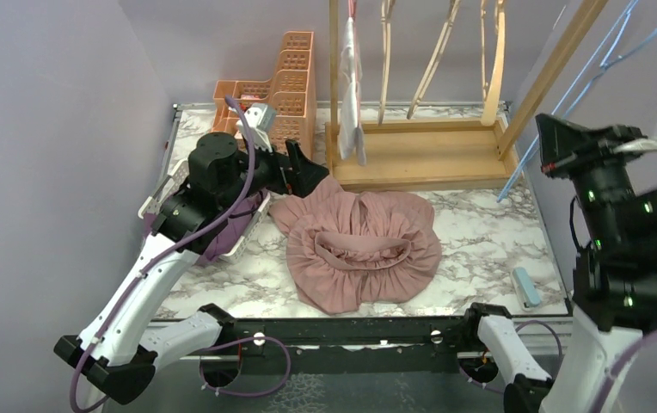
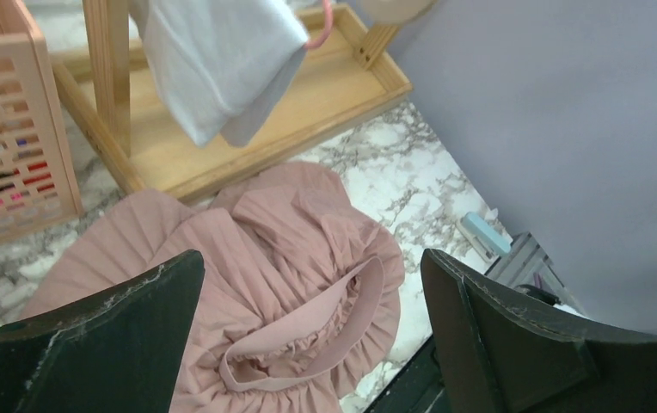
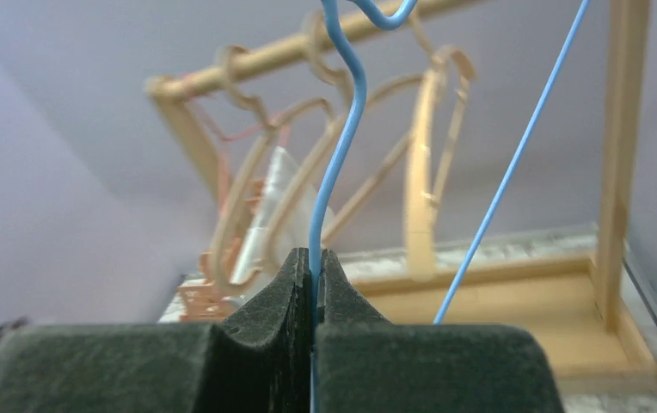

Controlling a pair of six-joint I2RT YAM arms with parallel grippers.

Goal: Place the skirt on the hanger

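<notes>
A pink pleated skirt (image 1: 364, 249) lies crumpled on the marble table, its waistband loop facing up; it also shows in the left wrist view (image 2: 291, 249). My left gripper (image 1: 308, 172) hovers open and empty above the skirt's far left edge, and in its own view (image 2: 312, 262) the jaws stand wide apart over the waistband. My right gripper (image 1: 547, 142) is raised at the right and shut on a blue wire hanger (image 1: 531, 155). In the right wrist view (image 3: 315, 258) the hanger wire (image 3: 342, 146) is pinched between the pads and runs upward.
A wooden rack (image 1: 420, 155) stands at the back with several wooden hangers and a white garment (image 1: 351, 95). Orange baskets (image 1: 286, 77) stand at the back left. A white tray with purple cloth (image 1: 230, 232) lies left. A small light-blue object (image 1: 526, 286) lies front right.
</notes>
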